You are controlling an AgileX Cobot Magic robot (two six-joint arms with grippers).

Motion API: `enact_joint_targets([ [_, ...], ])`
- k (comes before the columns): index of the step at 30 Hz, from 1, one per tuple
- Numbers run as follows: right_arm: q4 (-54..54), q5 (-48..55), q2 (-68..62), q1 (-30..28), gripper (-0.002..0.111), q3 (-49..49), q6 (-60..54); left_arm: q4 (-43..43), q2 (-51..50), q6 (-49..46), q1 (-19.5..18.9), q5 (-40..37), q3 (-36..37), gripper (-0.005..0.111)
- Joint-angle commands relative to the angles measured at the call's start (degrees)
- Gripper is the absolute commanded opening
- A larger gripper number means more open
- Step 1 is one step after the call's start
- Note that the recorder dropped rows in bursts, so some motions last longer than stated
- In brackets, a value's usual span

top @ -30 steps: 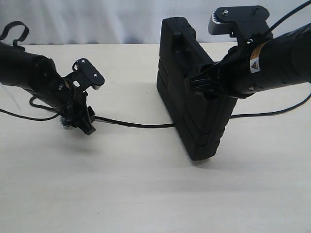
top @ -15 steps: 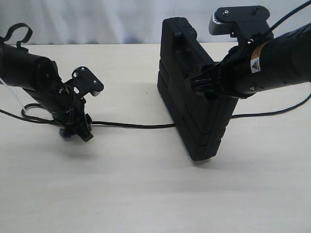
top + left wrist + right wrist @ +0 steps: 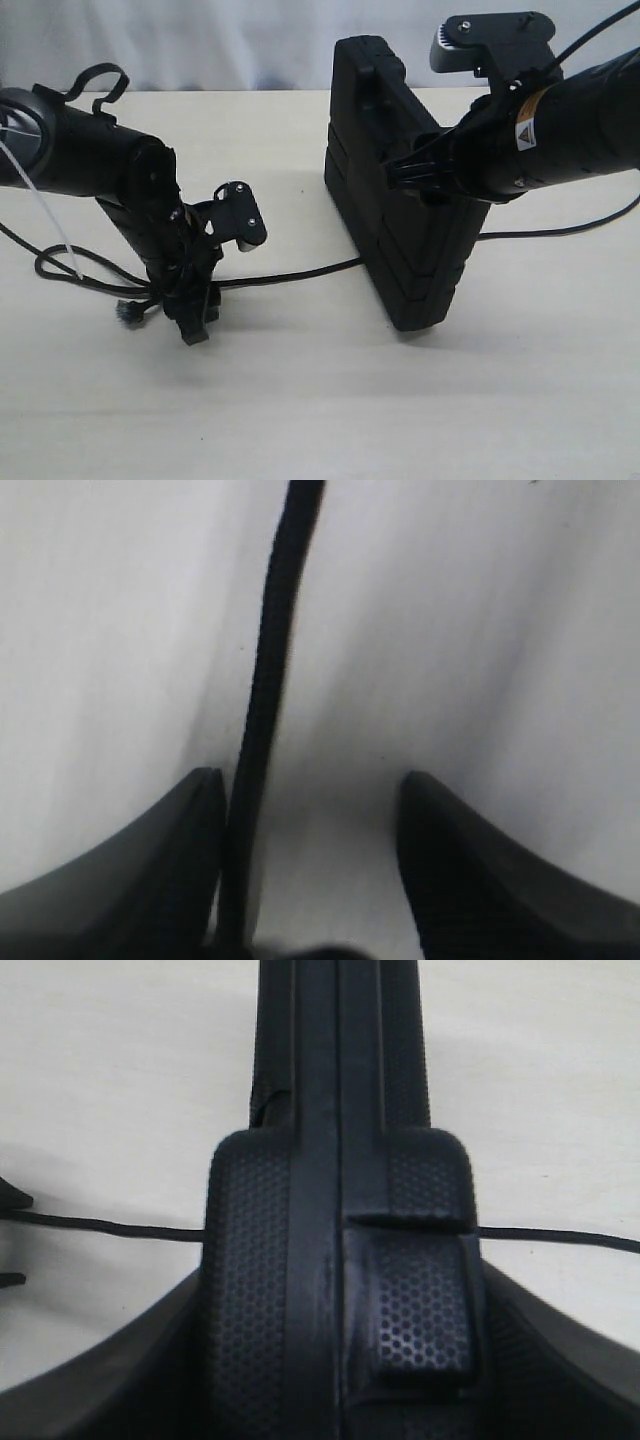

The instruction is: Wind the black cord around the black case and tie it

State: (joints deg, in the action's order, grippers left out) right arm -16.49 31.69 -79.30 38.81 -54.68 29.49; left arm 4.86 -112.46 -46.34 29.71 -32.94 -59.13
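The black case [image 3: 395, 215] stands on its edge right of the table's middle. My right gripper [image 3: 398, 177] is shut on its upper side; in the right wrist view the case's ribbed edge [image 3: 335, 1210] fills the gap between the two fingers [image 3: 90, 1390]. The black cord [image 3: 295, 271] lies on the table, passes under the case and comes out on its right. The cord's frayed tip [image 3: 127, 313] rests at the left. My left gripper [image 3: 196, 322] points down at the table, open, with the cord [image 3: 268, 670] running between its fingers, close against one finger [image 3: 150, 870].
A loose loop of black line [image 3: 62, 268] lies on the table at the far left, under the left arm. The right arm's bulky body and wrist camera [image 3: 492, 42] hang over the case. The pale tabletop [image 3: 330, 400] stretches toward the front edge.
My left arm has swung right and toward the front, its gripper now straddling the cord. The frayed tip now lies apart, left of that gripper. The case and right gripper have not moved.
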Motion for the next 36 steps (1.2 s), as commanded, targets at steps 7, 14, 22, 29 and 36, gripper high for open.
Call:
enact_joint_targets([
  [7, -1.12, -0.98, 0.85, 0.02, 0.004, -0.57, -0.32, 0.74, 3.39, 11.12, 0.26, -0.25, -1.23, 0.05],
  [14, -1.12, -0.98, 0.85, 0.02, 0.004, -0.57, -0.32, 0.49, 14.66, 47.75, -4.09, -5.84, -1.23, 0.05],
  [22, -1.59, -0.56, 0.85, 0.02, 0.004, -0.57, -0.32, 2.13, 15.15, 77.17, -5.41, -8.16, 6.58, 0.05],
  [29, -1.59, 0.3, 0.85, 0.02, 0.004, -0.57, -0.43, 8.32, 15.15, 107.74, -5.41, 15.4, 18.45, 0.05],
  [36, -2.41, 0.08, 0.85, 0.02, 0.004, -0.57, -0.43, 7.94, 15.04, 121.54, -5.41, 27.4, 20.39, 0.05],
])
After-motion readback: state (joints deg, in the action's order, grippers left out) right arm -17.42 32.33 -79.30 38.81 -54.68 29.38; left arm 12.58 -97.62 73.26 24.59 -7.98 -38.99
